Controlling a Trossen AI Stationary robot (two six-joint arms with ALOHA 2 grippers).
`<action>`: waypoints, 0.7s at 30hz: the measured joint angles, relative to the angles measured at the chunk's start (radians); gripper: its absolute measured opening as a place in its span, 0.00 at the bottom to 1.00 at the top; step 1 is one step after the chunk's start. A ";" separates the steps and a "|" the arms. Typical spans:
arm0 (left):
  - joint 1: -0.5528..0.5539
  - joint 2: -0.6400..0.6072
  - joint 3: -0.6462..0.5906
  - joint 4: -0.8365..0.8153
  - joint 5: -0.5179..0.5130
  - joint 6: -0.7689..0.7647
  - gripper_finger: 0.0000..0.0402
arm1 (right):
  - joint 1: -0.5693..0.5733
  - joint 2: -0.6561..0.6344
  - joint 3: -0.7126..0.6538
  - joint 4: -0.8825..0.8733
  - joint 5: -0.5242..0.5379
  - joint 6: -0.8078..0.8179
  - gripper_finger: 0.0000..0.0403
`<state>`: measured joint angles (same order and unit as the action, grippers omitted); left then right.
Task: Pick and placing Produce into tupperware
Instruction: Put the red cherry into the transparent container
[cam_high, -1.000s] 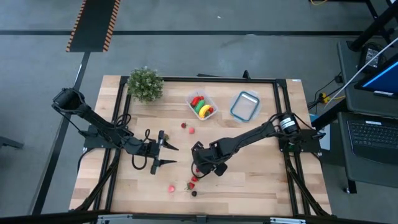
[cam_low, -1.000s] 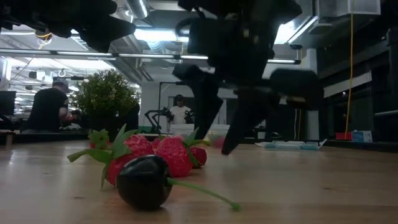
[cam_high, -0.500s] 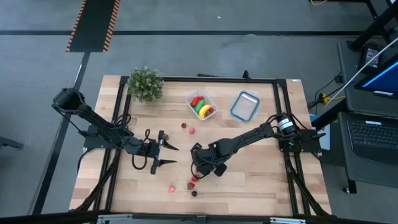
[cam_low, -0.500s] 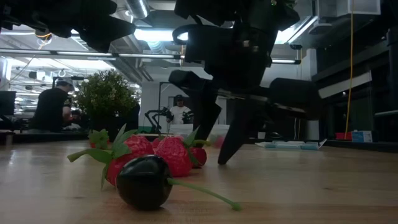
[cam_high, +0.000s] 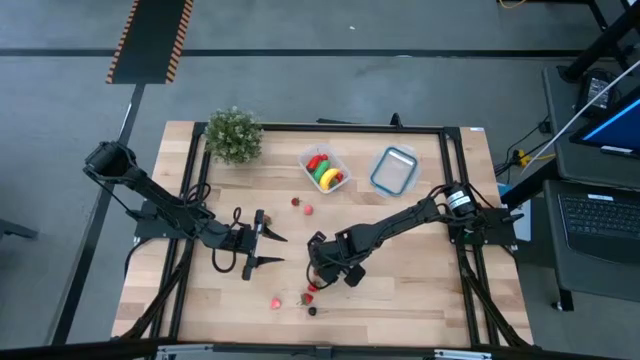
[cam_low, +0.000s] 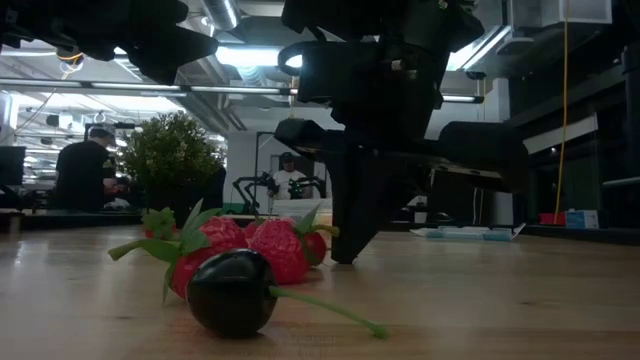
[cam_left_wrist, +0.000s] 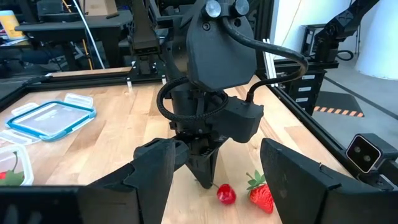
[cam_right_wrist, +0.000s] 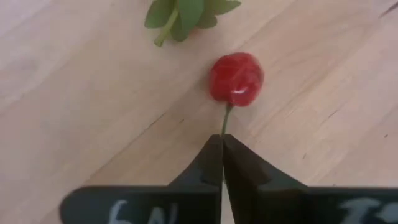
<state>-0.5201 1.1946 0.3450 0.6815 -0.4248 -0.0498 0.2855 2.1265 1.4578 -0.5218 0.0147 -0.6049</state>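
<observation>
Pale wooden table inside a black frame, grey floor around it, a lit workshop seen behind in the low view. Nearest the front edge a dark cherry is seen, with a cluster of strawberries just behind it. Right gripper is lowered to the tabletop beside that cluster, fingers clenched on the thin stem of a small red cherry, the fruit itself lying on the wood just past the fingertips; a green leafy top is seen a little beyond it. Left gripper is held above the table left of centre, jaws released and spread wide, nothing between them. Two small red berries are left loose near mid-table. Farther back the tupperware is set, holding a yellow banana, a green piece and something red, possibly a pepper. Blue-rimmed clear container is placed just to its right, potted plant near the far left corner. A person is seen in the room beyond
</observation>
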 joint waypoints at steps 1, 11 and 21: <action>0.000 0.000 0.000 0.000 0.000 0.000 0.57 | 0.000 0.000 0.000 -0.002 0.000 0.000 0.02; 0.000 0.000 0.000 0.000 0.000 0.000 0.57 | -0.027 0.000 0.002 -0.036 -0.065 0.163 0.01; 0.001 0.000 0.000 0.001 0.000 0.000 0.57 | -0.057 -0.086 -0.003 -0.108 -0.053 0.258 0.00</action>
<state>-0.5196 1.1946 0.3450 0.6829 -0.4252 -0.0493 0.2290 2.0407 1.4544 -0.6294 -0.0381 -0.3469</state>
